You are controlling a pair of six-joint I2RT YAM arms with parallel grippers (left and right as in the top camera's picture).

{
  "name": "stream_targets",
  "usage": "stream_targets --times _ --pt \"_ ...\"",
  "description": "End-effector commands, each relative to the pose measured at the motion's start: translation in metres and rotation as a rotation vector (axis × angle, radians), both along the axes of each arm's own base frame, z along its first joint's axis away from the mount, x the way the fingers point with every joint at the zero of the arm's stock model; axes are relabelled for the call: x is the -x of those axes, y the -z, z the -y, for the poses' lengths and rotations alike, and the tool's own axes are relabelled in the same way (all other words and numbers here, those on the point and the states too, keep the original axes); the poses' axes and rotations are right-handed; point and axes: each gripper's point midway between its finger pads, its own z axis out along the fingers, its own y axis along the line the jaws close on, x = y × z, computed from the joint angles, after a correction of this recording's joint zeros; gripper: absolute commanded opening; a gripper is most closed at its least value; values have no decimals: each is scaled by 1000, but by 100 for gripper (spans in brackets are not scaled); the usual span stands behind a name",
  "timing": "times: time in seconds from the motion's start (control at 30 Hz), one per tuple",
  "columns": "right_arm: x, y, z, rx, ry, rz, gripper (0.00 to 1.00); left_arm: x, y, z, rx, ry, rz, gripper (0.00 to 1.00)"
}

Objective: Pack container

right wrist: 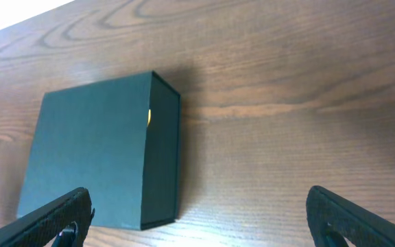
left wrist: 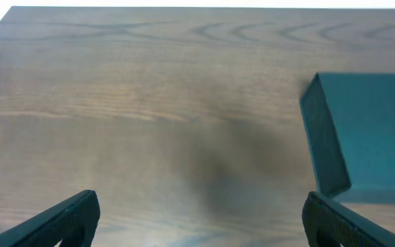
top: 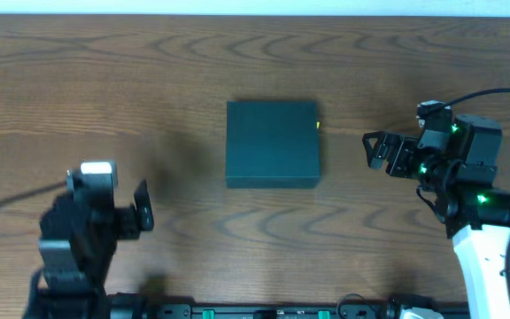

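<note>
Dark teal container (top: 273,142), closed, on wood table (top: 104,89) between left claw (top: 144,208) and right claw (top: 372,151), both spread, empty.

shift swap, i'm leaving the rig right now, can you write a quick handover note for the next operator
Left hand: open, holding nothing, hovering over the table to the left of the container, not touching it.
Right hand: open, holding nothing, to the right of the container, not touching it.
Container: mid-table, lid lying flat and closed. A small yellow speck shows at the seam on its right side.
Done: the lid is down and neither hand is on the box.
Left: the contents are hidden, so I can't tell whether packing is finished. Check inside before going on.
</note>
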Motion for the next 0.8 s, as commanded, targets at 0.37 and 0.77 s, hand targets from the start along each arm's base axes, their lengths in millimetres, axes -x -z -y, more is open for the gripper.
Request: stream_targets --times 0.37,0.77 --pt "0 1 1 7 -9 1 99 17 95 -3 55 -44 99 95" --pt "0 1 1 7 -9 1 99 12 132 -23 51 -180 90 95"
